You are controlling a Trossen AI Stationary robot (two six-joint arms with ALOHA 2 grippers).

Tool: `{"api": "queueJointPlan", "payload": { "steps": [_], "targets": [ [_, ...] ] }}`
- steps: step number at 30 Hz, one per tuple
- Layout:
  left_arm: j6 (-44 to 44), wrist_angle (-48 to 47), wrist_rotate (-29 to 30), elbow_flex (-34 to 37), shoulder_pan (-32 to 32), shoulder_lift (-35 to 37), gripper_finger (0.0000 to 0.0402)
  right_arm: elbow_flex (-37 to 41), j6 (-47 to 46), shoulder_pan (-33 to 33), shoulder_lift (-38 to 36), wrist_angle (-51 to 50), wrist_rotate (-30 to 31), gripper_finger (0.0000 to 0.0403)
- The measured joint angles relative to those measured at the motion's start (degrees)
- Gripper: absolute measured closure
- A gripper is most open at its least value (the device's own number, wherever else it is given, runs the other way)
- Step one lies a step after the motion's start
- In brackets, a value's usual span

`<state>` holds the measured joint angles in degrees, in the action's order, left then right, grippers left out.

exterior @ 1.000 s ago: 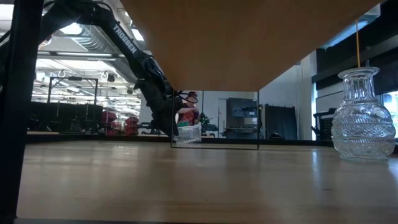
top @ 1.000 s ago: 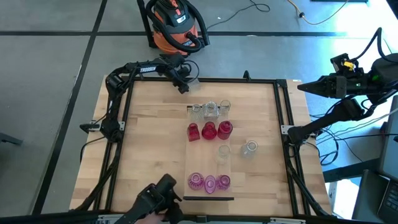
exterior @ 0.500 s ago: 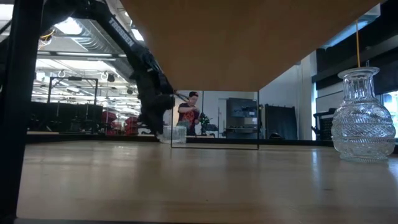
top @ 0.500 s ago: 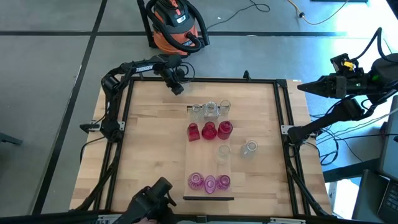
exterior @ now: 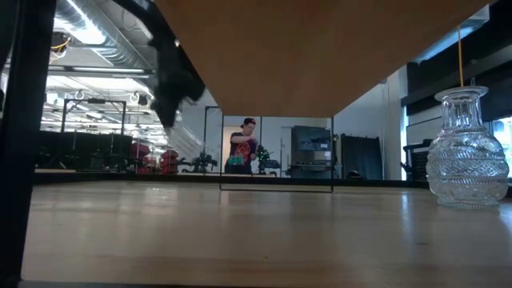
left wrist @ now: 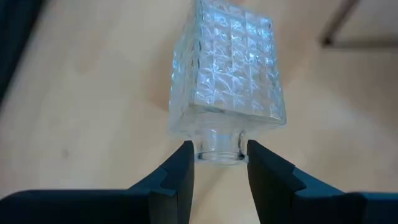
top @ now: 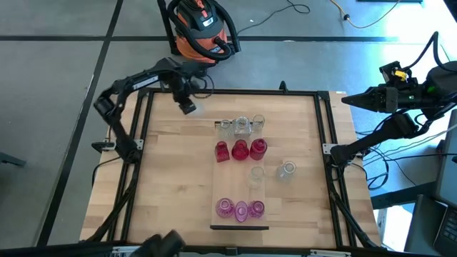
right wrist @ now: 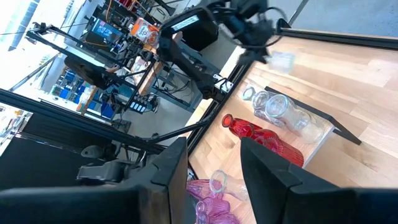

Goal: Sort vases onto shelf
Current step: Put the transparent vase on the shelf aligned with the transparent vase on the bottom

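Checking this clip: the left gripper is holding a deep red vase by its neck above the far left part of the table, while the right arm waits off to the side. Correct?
Not quite: the vase in the left gripper is clear cut glass, not deep red, as the left wrist view shows. The rest holds: it is gripped by the neck, and the right gripper waits off to the side.

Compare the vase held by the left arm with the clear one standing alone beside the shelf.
The square clear vase is gripped at its neck by the left tool and lifted over the table's far left; the round clear vase stands free on the tabletop, right of the shelf. One is boxy, the other bulbous. Both are clear cut glass.
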<state>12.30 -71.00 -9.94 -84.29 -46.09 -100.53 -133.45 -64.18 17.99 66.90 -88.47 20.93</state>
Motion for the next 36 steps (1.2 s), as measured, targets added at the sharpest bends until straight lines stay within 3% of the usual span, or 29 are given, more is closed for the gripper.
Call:
{"api": "queueJointPlan", "payload": {
  "steps": [8,11,15,23,28,36],
  "targets": [
    [-7.98,-19.33,6.52,-0.04,8.38,8.51,0.0286,-0.02,0.00,0.01,-0.01,0.02,0.00,0.0271],
    [-13.92,-18.80,7.05,0.87,13.83,10.66,0.0286,0.00,0.00,0.01,0.00,0.02,-0.01,0.0271],
    [-20.24,-18.91,1.33,2.89,21.86,11.32,0.0286,0.00,0.00,0.01,-0.01,0.00,0.00,0.0271],
    [-29.32,-19.00,-1.65,10.56,35.60,10.60,0.0286,-0.01,0.01,0.01,-0.01,0.02,-0.02,0.0272],
    [-32.56,-19.05,-3.28,14.84,40.55,10.60,0.0286,0.00,0.00,-0.01,-0.01,0.02,0.00,0.0271],
    [-35.14,-18.01,-5.00,16.48,43.00,10.07,0.0286,0.00,0.00,0.00,-0.01,0.02,0.00,0.0271]
  ]
}}
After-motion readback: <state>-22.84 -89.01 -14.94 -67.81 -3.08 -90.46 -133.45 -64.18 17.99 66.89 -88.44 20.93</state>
